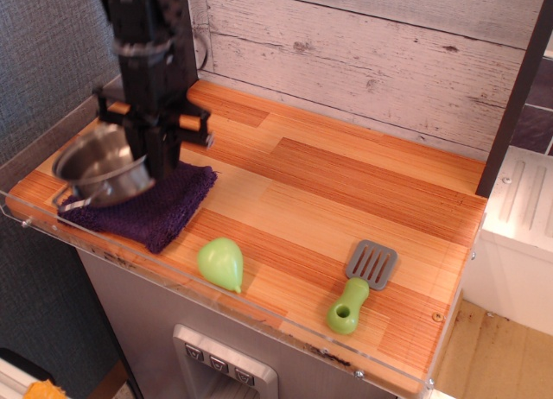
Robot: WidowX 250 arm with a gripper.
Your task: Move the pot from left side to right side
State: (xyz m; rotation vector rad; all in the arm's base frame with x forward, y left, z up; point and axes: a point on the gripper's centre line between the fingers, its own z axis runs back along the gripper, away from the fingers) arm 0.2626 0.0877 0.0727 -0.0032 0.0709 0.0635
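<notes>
The shiny steel pot [97,167] hangs tilted in the air above the purple cloth [155,205] at the left end of the wooden counter [346,183]. One wire loop handle shows at its lower left. My black gripper [155,161] comes down from above and is shut on the pot's right rim, with one finger inside the bowl. The arm is blurred by motion.
A green pear-shaped toy [221,262] lies near the front edge. A grey spatula with a green handle [360,287] lies at the front right. A clear plastic lip [216,304] runs along the front edge. A plank wall stands behind.
</notes>
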